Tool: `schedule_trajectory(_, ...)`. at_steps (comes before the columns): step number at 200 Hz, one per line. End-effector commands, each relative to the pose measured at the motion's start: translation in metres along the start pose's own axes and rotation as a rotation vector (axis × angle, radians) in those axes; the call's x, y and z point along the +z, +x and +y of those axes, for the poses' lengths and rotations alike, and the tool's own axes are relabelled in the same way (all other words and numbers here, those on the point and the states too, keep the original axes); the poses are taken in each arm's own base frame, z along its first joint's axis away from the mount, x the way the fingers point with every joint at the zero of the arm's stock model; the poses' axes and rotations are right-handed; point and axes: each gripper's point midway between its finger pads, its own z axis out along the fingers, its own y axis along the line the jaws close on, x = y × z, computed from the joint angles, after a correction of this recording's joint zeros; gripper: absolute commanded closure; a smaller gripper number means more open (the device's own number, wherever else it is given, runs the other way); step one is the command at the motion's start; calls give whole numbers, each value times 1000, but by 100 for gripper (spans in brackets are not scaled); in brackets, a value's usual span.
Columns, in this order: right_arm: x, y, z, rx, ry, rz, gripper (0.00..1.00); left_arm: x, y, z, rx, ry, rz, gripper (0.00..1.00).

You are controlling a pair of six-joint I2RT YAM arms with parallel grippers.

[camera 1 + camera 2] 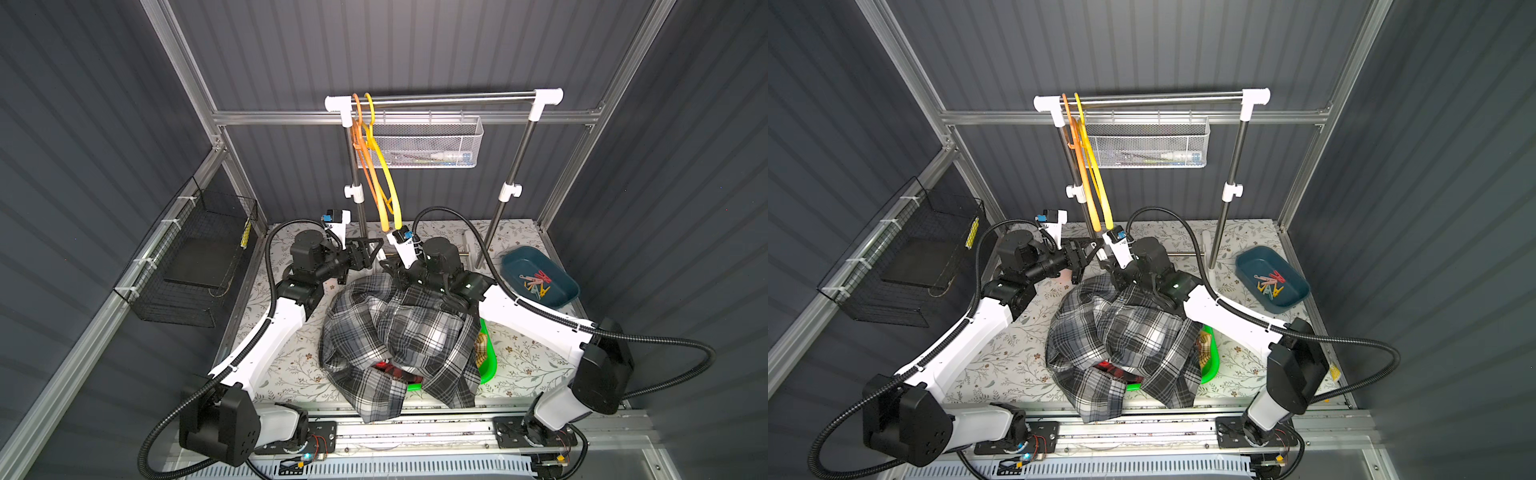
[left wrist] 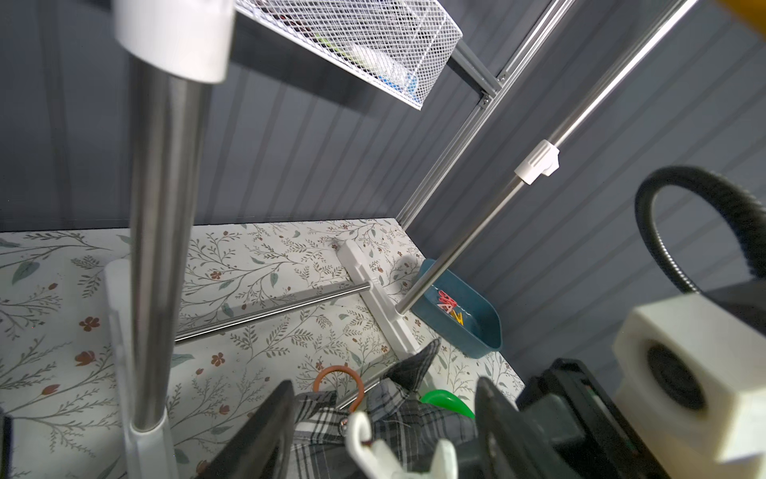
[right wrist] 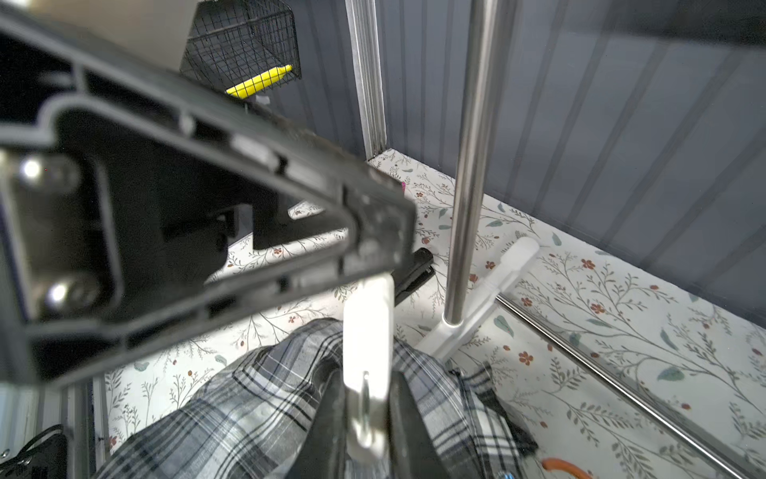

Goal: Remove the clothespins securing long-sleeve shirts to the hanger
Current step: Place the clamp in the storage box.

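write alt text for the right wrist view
The right gripper is shut on a pale clothespin just over a grey plaid shirt. A blurred black part of the left arm fills much of the view, with a steel rack pole and the floral table behind.

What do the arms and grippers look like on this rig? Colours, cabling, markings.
Left arm and right arm: white link shells, black joint housings, black ribbed cable conduit running along each. A green light glows on one right-arm joint. White wrist camera mounts carry blue connectors. Left gripper and right gripper: black, with flat parallel fingers on an open-ribbed frame.
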Motion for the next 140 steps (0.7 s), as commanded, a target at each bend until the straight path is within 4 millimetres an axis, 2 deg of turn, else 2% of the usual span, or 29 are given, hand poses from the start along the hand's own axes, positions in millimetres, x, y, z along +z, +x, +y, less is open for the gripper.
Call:
schedule_trajectory(1,-20,-6,-9,26,64,-28,100,-13,-21,-4,39,-2,-61,29)
schedule_trajectory(28,-51,11,-35,120,147,5,100,-24,-26,-1,89,-30,-99,28)
schedule_trajectory(45,-79,24,-63,243,188,0,100,-30,-28,3,110,-60,-102,27)
schedule_trajectory(75,-138,61,-135,453,383,1,100,-39,-32,-3,177,-46,-128,23)
schedule_trajectory(79,-151,61,-142,474,408,-23,100,-40,-32,-3,183,-48,-129,23)
schedule_trajectory(105,-209,97,-209,704,620,-56,100,-40,-32,-3,200,-50,-124,22)
schedule_trajectory(117,-229,112,-233,780,682,-81,100,-39,-30,-2,196,-48,-117,22)
schedule_trajectory(140,-260,129,-276,865,794,-146,100,-37,-28,-3,187,-30,-109,22)
